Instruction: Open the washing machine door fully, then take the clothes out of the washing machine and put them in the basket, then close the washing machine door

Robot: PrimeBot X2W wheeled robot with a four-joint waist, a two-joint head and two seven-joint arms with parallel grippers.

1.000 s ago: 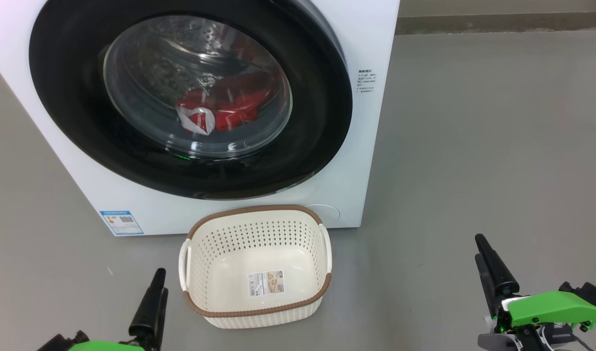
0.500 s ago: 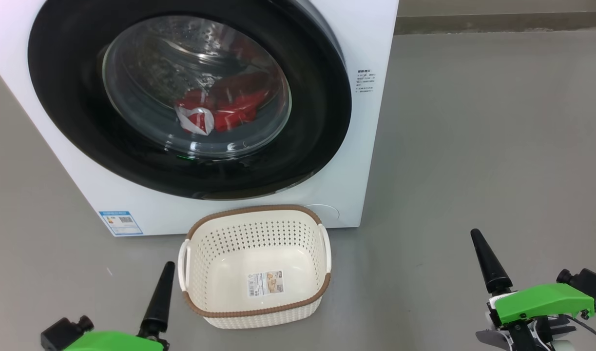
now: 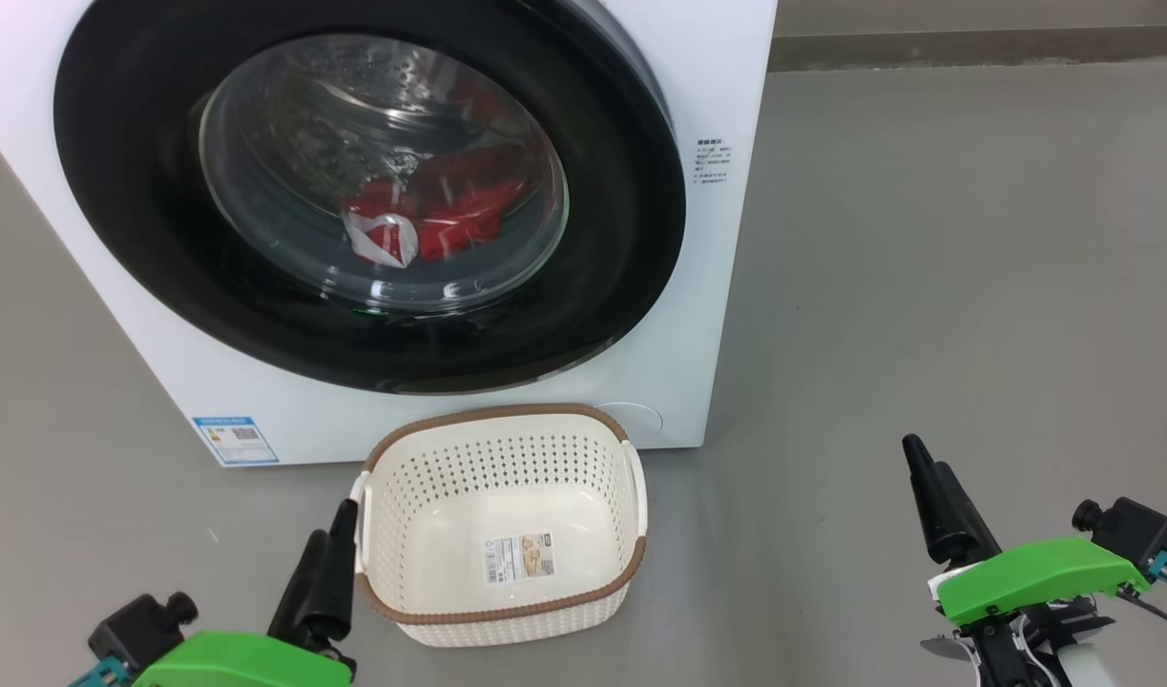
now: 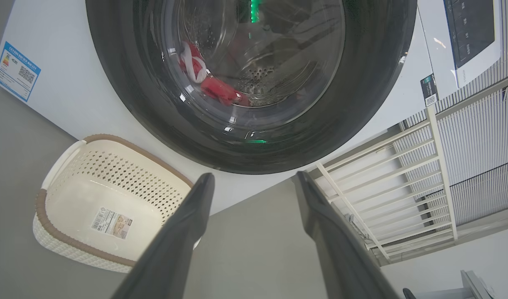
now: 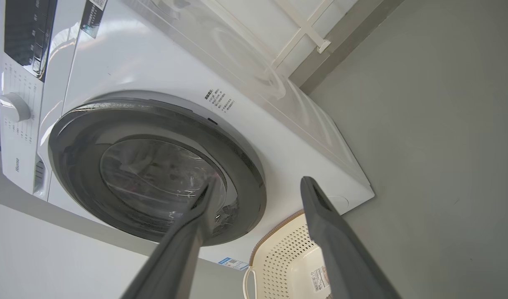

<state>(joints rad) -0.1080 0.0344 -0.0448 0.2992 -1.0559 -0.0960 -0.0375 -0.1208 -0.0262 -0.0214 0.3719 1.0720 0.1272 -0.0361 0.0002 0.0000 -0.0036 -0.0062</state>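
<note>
While the washing machine door [image 3: 621,239] stands shut over the clothes [image 3: 449,205], it lies ahead of and above the left fingers [image 4: 179,236], spread beside the basket [image 3: 492,413], and the right fingers [image 5: 341,245], also spread and empty; the left pair appears nearer.
</note>
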